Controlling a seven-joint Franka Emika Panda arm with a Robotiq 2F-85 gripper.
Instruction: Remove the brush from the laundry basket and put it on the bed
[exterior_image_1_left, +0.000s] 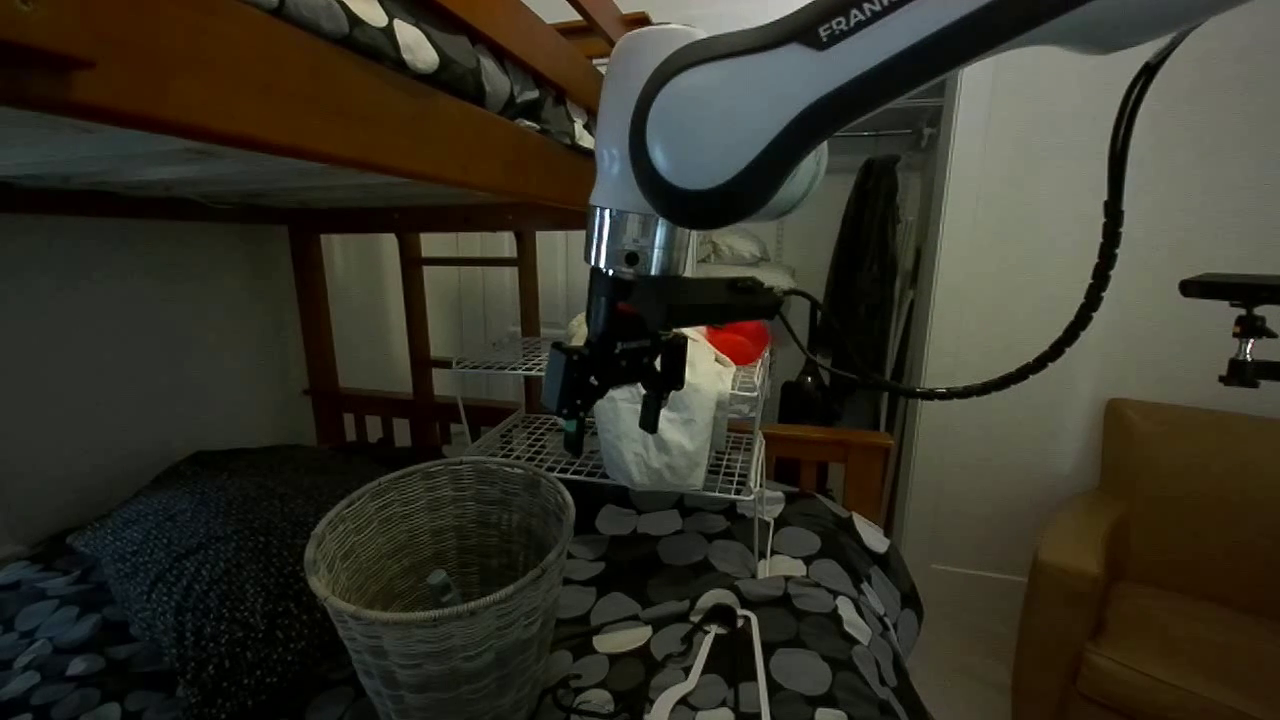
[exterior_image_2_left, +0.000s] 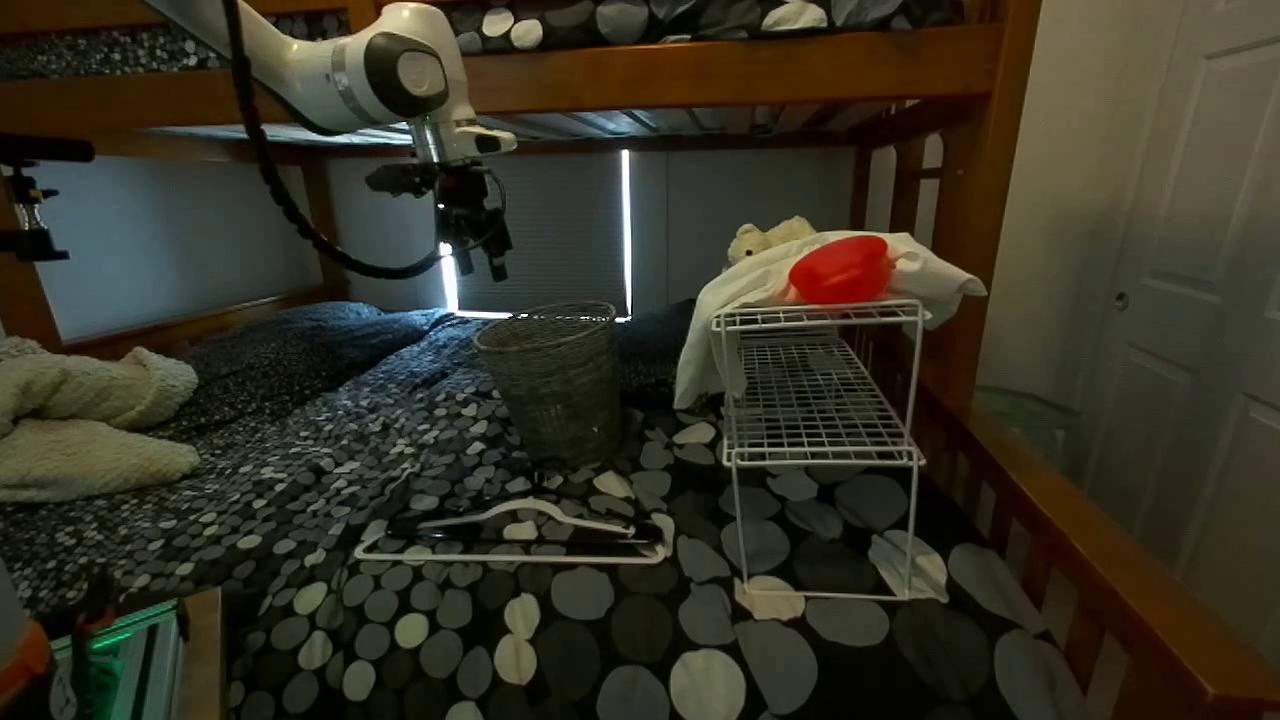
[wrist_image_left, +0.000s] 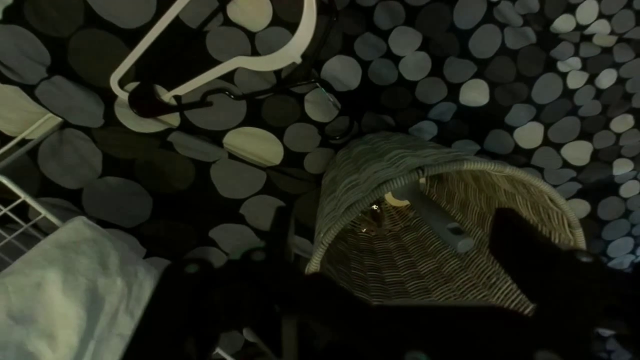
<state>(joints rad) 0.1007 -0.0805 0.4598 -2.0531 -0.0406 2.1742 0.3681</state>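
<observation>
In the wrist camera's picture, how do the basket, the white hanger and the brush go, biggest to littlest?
1. Basket
2. White hanger, counting only what shows; it runs off the top edge
3. Brush, lying inside the basket

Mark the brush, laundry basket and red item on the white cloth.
Brush (wrist_image_left: 436, 216): in the wrist view, on its grey handle.
Laundry basket (exterior_image_2_left: 562, 400): in an exterior view, on its outer woven wall.
Red item (exterior_image_2_left: 842, 272): in an exterior view, on its visible middle.

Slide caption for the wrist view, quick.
Hand open over the bed: brush inside the laundry basket, white hanger lying nearby.
</observation>
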